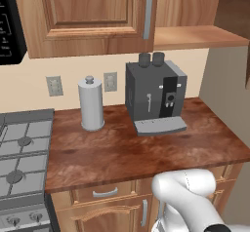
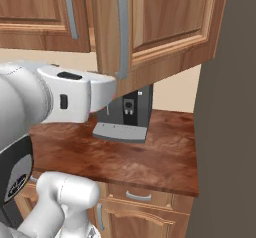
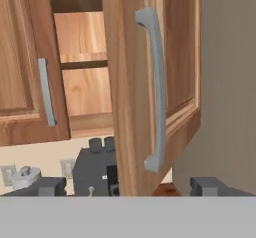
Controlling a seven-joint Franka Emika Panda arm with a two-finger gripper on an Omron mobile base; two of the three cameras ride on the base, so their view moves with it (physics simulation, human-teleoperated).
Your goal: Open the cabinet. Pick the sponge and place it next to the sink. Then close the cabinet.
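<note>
The cabinet (image 3: 30,57) hung on the wall above the wooden surface (image 1: 146,148), and its right door (image 3: 145,82) stood swung out toward the camera while its left door (image 1: 83,16) was shut; the opening step therefore appeared done or nearly so. Between the doors the hand view showed the interior, with a wooden shelf (image 3: 82,64) across it and bare back panels; no sponge could be made out in the part exposed. On the surface below stood a dark coffee machine (image 1: 155,97) and, well apart to its left, a grey paper-towel holder (image 1: 91,104). The long grey handle (image 3: 155,92) of the open door rose just ahead of the end effector (image 3: 127,186), whose fingers (image 3: 50,186) were spread wide on either side of the door edge and gripped nothing. The next move, as judged, called for reaching into the cabinet, locating the sponge and closing on it.
</note>
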